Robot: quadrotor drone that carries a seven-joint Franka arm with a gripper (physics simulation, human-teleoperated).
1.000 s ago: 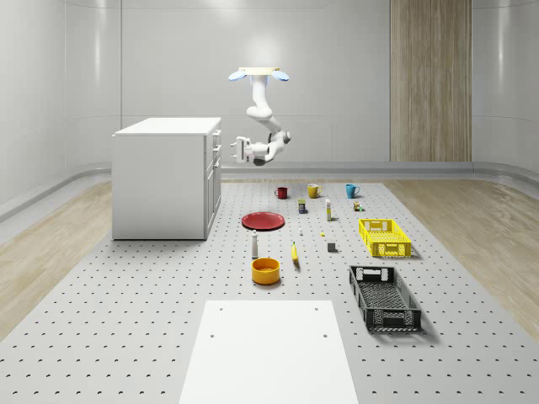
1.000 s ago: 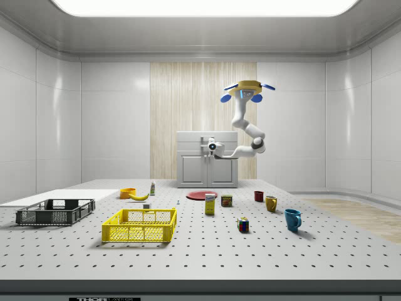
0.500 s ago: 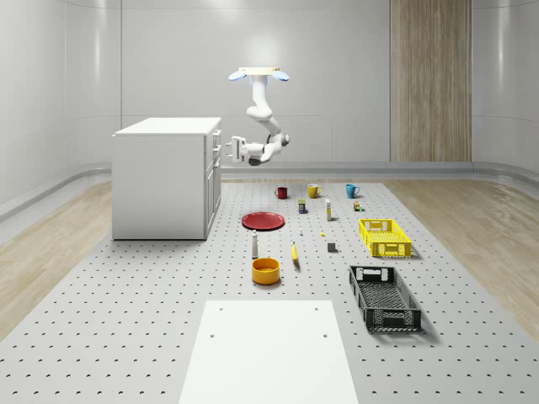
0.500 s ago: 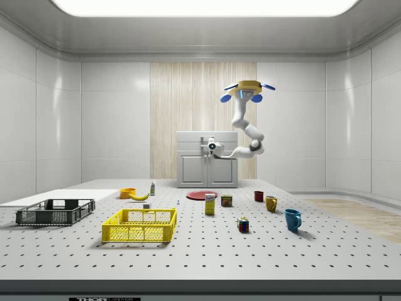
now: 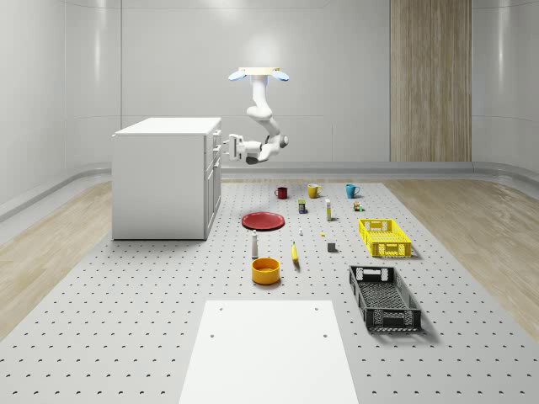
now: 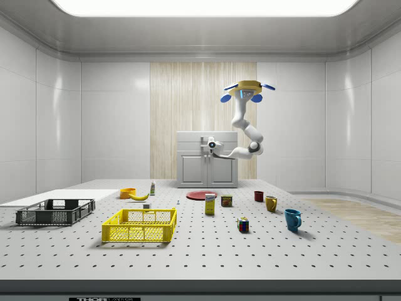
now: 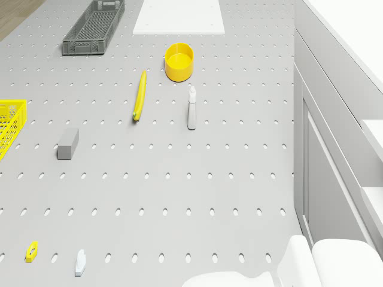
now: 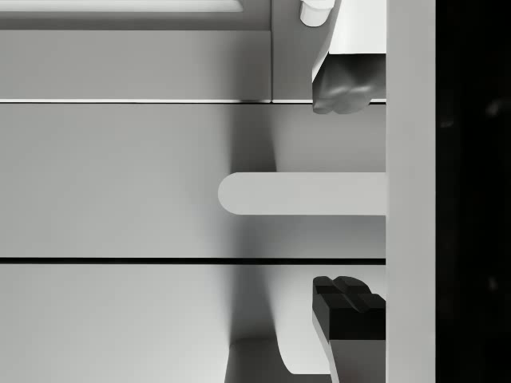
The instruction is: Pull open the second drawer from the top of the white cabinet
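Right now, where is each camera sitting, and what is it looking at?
Whole-scene view: high off the robot, looking down the table at the white cabinet; the drone hovers beside it, arm out, claw at the drawer fronts.
Side view: at the table's side, facing the cabinet front; drone, arm and claw show.
Drone view: on the drone's body, looking forward and down at the banana; white arm parts show.
Wrist view: on the wrist, facing a drawer handle between open fingers.
Whole-scene and side views share the cabinet and robot.

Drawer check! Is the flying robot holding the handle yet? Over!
Tool open, fingers astride the drawer handle, not closed. Drawer shut. Drone hovering beside white cabinet. Nothing blocking.
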